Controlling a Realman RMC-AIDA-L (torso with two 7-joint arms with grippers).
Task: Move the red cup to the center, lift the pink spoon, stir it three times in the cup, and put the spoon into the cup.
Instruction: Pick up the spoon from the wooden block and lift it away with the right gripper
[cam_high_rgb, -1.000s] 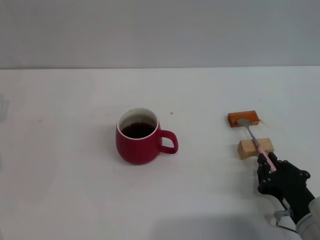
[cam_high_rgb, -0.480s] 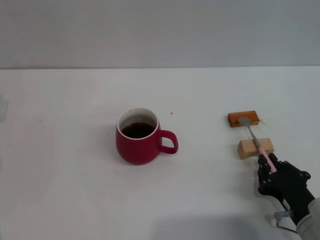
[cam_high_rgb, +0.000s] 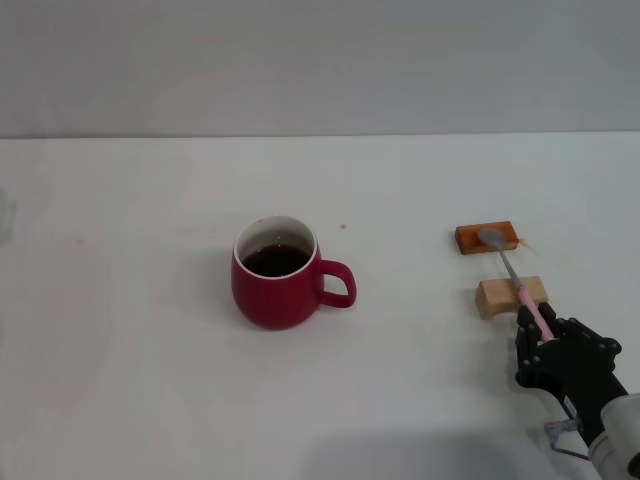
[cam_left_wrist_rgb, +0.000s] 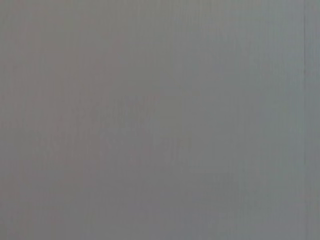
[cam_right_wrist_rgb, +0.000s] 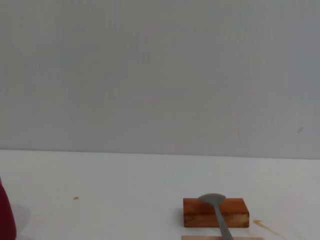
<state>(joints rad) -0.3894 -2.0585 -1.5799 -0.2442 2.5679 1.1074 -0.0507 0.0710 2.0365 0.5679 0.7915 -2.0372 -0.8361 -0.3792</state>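
The red cup (cam_high_rgb: 278, 275) stands near the middle of the white table with dark liquid inside, its handle toward my right arm; only its edge shows in the right wrist view (cam_right_wrist_rgb: 5, 212). The pink spoon (cam_high_rgb: 512, 274) points away from me, its grey bowl just over the orange-brown block (cam_high_rgb: 486, 237) and its stem over the tan block (cam_high_rgb: 511, 296); the bowl also shows in the right wrist view (cam_right_wrist_rgb: 213, 200). My right gripper (cam_high_rgb: 540, 335) is shut on the spoon's pink handle end, at the table's front right. My left gripper is out of view; its wrist view shows only plain grey.
The orange-brown block also shows in the right wrist view (cam_right_wrist_rgb: 216, 213). A small brown speck (cam_high_rgb: 343, 226) lies behind the cup. A grey wall stands behind the table's far edge. Open tabletop lies between cup and blocks.
The spoon's bowl has risen slightly and shifted a little right over the orange-brown block; my right gripper has barely moved. The cup has not moved.
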